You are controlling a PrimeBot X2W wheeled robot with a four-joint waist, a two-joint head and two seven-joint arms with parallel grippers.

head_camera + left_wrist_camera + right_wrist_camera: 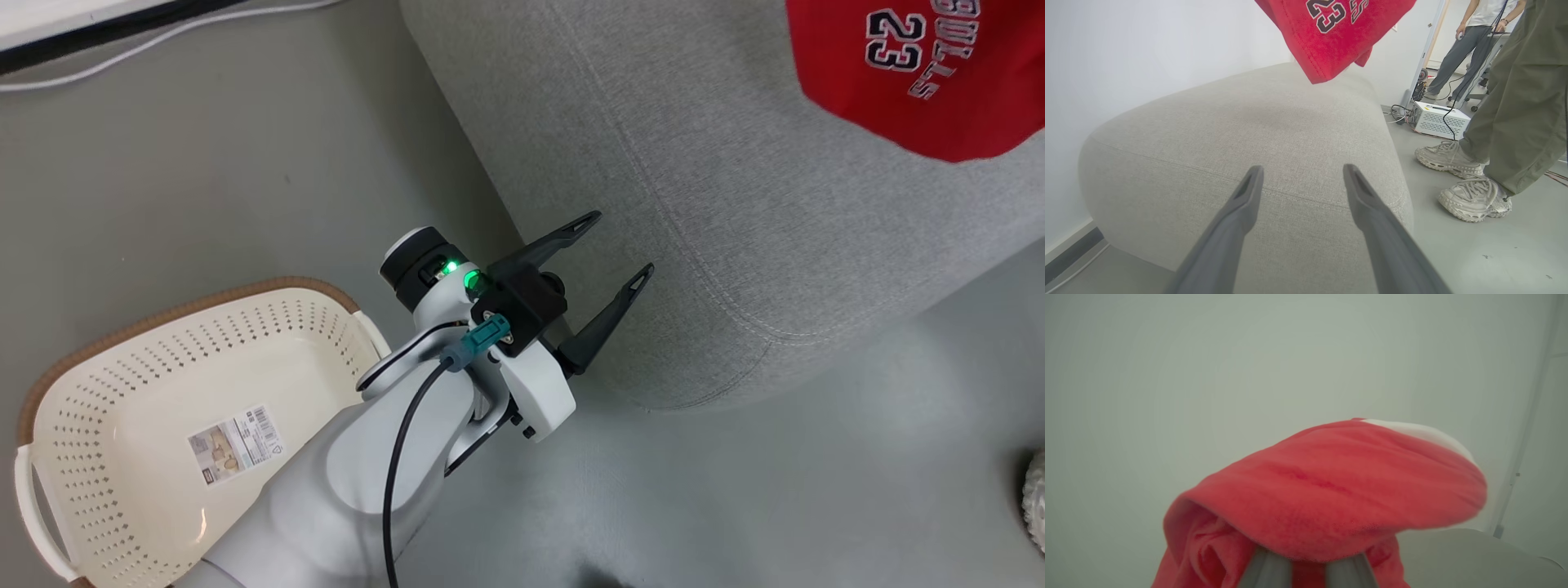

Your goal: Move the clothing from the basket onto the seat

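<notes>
**A:** What's nearest?
**B:** You have the basket (122, 392) on the floor (204, 163) at lower left, a sticker (237, 445) on its bottom. Your left arm (351, 490) crosses in front of its near corner.
**A:** And the left gripper?
**B:** Your left gripper (622, 243) is spread wide, grasping nothing. It points at the rounded end of the sofa (694, 204).
**A:** Farther on?
**B:** Your right gripper (1308, 575) is pinched on the red garment (1331, 490), which drapes over its fingers. You can see the garment hanging in the air over the sofa, "23" showing. Off to the side, a person's pale shoes (1474, 198) stand on the floor near the sofa.
</notes>
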